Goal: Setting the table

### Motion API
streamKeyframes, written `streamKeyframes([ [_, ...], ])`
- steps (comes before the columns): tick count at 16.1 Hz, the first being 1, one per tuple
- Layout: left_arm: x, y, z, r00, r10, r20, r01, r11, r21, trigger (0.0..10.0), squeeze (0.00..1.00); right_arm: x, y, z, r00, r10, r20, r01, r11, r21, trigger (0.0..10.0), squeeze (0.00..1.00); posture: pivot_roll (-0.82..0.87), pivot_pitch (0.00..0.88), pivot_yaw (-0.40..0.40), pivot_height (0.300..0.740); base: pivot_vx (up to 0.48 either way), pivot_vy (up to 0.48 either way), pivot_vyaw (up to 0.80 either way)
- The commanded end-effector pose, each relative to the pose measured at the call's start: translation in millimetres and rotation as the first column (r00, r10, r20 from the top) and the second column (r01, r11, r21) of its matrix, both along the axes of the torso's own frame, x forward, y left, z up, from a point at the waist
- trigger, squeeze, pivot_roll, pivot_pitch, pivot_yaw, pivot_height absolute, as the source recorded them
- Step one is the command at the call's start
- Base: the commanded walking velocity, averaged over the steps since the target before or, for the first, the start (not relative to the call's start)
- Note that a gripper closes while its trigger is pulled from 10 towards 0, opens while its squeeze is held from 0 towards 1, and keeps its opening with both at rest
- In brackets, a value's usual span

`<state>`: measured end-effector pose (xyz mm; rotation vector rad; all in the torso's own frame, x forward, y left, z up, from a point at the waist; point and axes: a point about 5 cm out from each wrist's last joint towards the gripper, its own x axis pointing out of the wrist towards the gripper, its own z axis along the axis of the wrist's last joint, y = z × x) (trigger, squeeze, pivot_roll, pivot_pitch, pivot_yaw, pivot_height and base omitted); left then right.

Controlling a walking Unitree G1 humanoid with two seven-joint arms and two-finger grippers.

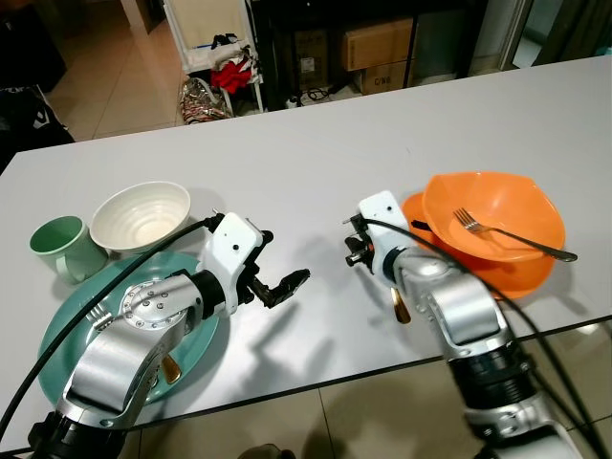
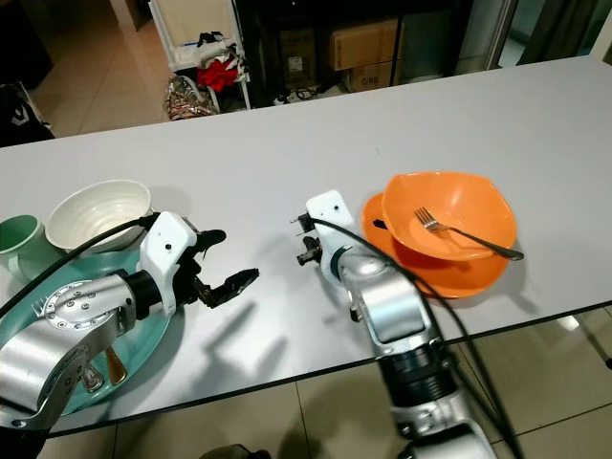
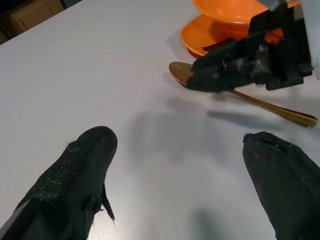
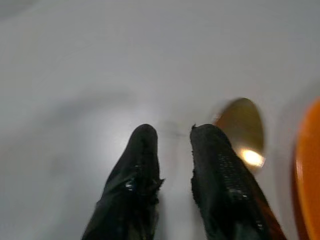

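A smooth, matte pale-grey bench [image 1: 316, 153] carries two groups of tableware. On the robot's left lies a round, glossy teal plate [image 1: 57, 335] with cutlery on it, partly hidden under the silver forearm; behind the plate stand a cream ceramic bowl [image 1: 141, 215], round and deep, and a pale green mug [image 1: 55, 247] with a curved handle. On the right, an orange bowl [image 1: 497, 225] of softly angular outline sits on a matching orange plate [image 1: 524, 273]; a slim metal fork [image 1: 512, 235] rests inside the bowl, tines toward its centre, handle projecting over the rim.

The left hand [image 1: 273, 277] hovers above bare bench just beside the teal plate, its two textured black fingers spread wide and holding nothing. The right hand [image 4: 172, 150] is lowered close to the bench beside the orange plate, its fingers [image 4: 220, 170] set narrowly apart with nothing between them. A gold-coloured spoon [image 3: 245, 97], polished and reflective, lies flat on the bench just beside the right hand, its oval bowl toward the far side of the bench.
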<state>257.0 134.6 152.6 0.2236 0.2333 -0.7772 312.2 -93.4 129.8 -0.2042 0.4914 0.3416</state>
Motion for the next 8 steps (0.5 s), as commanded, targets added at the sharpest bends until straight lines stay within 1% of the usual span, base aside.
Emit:
streamKeyframes([
  [1, -3.1, 3.8, 2, 1.0, 0.003, 0.01, -0.003, 1.0, 0.021, 10.0, 0.0, -0.1, -6.7, -2, 0.994, -0.104, 0.011, 0.104, 0.994, 0.028, 10.0, 1.0, 0.04, 0.0, 0.114, 0.74, 0.0, 0.0, 0.0],
  [2, -4.8, 5.8, 2, 1.0, 0.004, 0.008, -0.004, 1.0, 0.026, 10.0, 0.0, -1.7, -8.4, -4, 0.989, -0.145, 0.005, 0.145, 0.989, 0.042, 10.0, 1.0, 0.04, 0.0, 0.116, 0.74, 0.0, 0.0, 0.0],
  [4, -6.9, 8.8, 4, 1.0, 0.005, 0.008, -0.005, 1.0, 0.029, 10.0, 0.0, -2.6, -13.5, -10, 0.981, -0.196, 0.011, 0.195, 0.98, 0.036, 10.0, 1.0, 0.05, 0.0, 0.118, 0.74, 0.0, 0.0, 0.0],
  [6, -8.5, 10.2, 6, 1.0, 0.003, 0.012, -0.003, 1.0, 0.031, 10.0, 0.0, -5.8, -11.1, -18, 0.977, -0.211, -0.033, 0.213, 0.974, 0.081, 10.0, 1.0, 0.06, 0.0, 0.118, 0.74, 0.0, 0.0, 0.0],
  [8, -10.2, 10.1, 8, 1.0, -0.005, 0.017, 0.005, 1.0, 0.019, 10.0, 0.0, -6.7, -7.3, -18, 0.976, -0.214, -0.028, 0.216, 0.973, 0.082, 10.0, 1.0, 0.06, 0.0, 0.118, 0.74, 0.0, 0.0, 0.0],
])
